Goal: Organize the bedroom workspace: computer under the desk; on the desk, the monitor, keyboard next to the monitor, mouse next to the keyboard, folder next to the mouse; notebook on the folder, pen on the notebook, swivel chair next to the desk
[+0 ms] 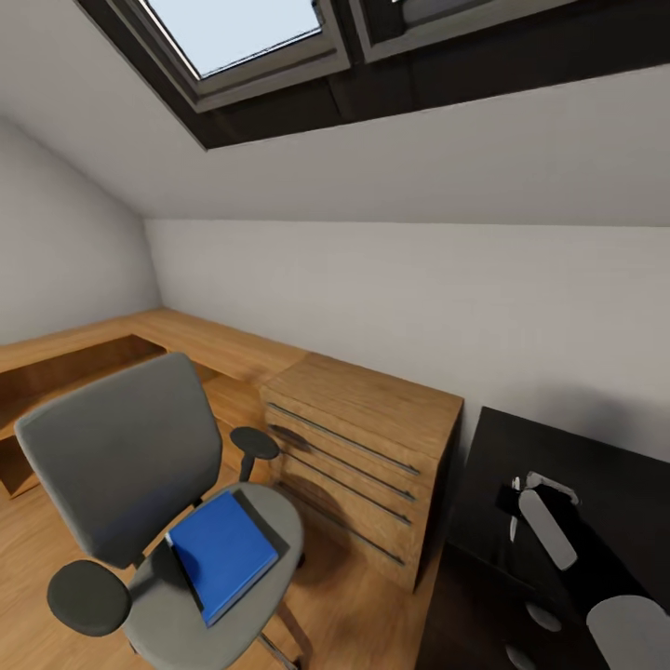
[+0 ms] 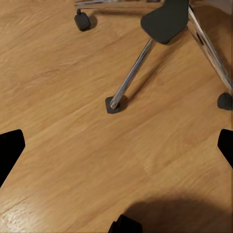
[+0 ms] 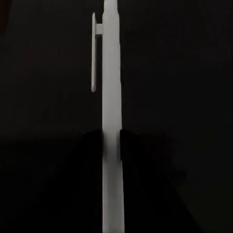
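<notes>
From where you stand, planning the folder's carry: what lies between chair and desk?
A light wooden drawer cabinet, seen in the head view, between the chair and the black desk.

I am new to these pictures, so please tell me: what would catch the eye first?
The bright blue folder stands out, lying flat on the grey seat of the swivel chair, low at the head view's left. Beside the chair stands a light wooden cabinet, under a skylight. In the right wrist view, a white pen stands against the black desk.
</notes>
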